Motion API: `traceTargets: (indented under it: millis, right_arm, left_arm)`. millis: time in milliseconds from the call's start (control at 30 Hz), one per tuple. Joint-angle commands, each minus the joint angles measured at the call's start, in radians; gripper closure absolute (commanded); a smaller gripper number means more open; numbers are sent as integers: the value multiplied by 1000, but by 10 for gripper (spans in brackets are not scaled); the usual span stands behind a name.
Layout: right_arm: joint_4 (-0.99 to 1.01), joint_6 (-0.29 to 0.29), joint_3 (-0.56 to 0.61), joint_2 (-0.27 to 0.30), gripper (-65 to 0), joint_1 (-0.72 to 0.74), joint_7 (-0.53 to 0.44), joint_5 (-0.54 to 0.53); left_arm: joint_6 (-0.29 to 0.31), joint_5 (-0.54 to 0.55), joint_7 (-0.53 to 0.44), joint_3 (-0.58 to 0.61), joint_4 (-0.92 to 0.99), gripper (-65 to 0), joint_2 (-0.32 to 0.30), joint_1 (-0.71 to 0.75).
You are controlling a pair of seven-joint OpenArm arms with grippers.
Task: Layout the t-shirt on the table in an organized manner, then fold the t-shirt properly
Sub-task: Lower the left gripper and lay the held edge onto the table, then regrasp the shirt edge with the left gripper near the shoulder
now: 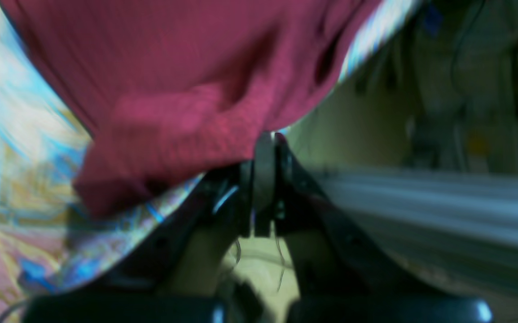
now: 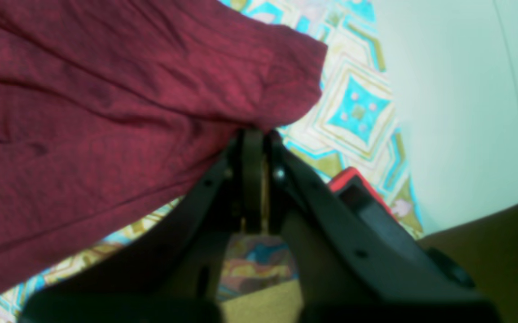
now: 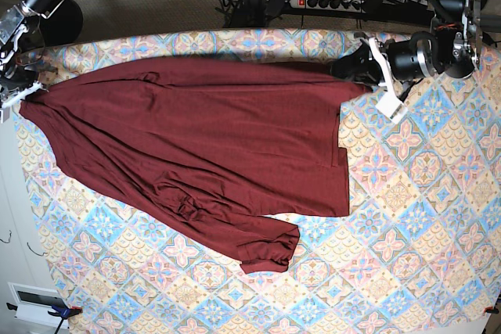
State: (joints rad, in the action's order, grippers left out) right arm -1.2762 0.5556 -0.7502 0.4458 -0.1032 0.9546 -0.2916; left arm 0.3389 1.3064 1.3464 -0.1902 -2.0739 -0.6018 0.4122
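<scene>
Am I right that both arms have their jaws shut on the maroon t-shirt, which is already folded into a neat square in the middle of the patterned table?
Not quite. The t-shirt is not folded: the base view shows it stretched wide across the table, a sleeve trailing toward the near side. The rest holds: the left gripper and right gripper are both shut on its edge.

t-shirt (image 3: 196, 138) spread on table (image 3: 423, 217), toward base view's left and far edge | right gripper (image 3: 23, 93) at its left end | left gripper (image 3: 352, 68) at its far right corner
</scene>
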Motion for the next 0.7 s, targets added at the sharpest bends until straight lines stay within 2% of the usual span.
traceTargets:
  millis: [0, 200, 333, 500, 667]
  right_arm:
    - [-18, -1, -7, 29, -3, 9, -18, -7]
    - [-12, -2, -7, 29, -3, 9, -19, -7]
    - [-12, -4, -7, 29, -3, 10, -19, -7]
    - [-10, -4, -9, 29, -3, 33, -19, -1]
    - [-16, -4, -9, 28, -3, 38, -21, 85]
  left_arm:
    - [9, 43, -9, -18, -1, 0, 3, -16]
    - [19, 71, -8, -25, 3, 0, 64, -63]
    - [101, 72, -9, -38, 2, 0, 76, -68]
    - [128, 74, -9, -179, 2, 0, 115, -68]
    - [128, 131, -8, -271, 5, 0, 121, -65]
